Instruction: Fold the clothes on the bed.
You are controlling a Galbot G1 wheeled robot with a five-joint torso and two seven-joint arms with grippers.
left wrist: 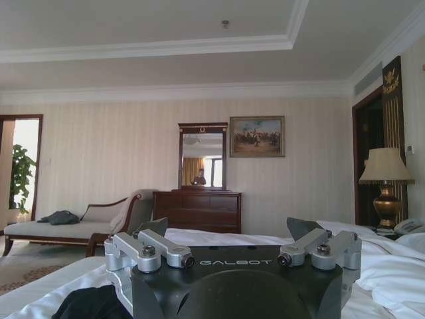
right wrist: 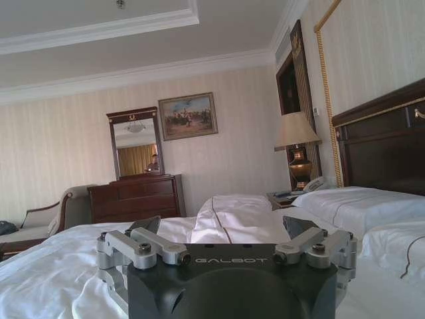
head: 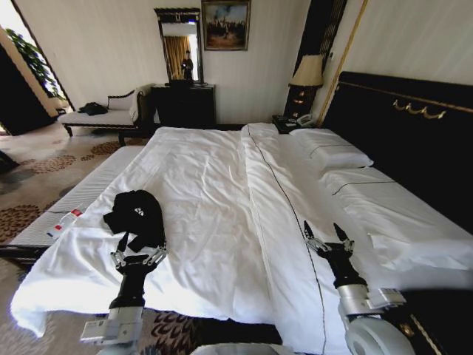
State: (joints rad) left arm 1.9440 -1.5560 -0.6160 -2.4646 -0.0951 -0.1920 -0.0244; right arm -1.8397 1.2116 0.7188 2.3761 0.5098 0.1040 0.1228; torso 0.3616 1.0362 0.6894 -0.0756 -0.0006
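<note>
The clothes are one black T-shirt [head: 137, 211], crumpled in a heap near the front left of the bed [head: 222, 185], on the white duvet. My left gripper [head: 140, 244] stands open right at the heap's near edge. In the left wrist view its fingers [left wrist: 154, 226] are spread wide, with the black T-shirt [left wrist: 86, 302] low beside the left gripper [left wrist: 229, 229]. My right gripper [head: 323, 231] hovers open over the bed's front right part, well away from the shirt. Nothing sits inside the right gripper [right wrist: 222, 229] in the right wrist view.
A small bottle with a red label [head: 65, 220] lies on the pale bench left of the shirt. Pillows [head: 332, 151] and the dark headboard [head: 414, 126] line the right side. A chaise [head: 103, 111], dresser [head: 185, 103] and lamp [head: 307, 74] stand beyond the bed.
</note>
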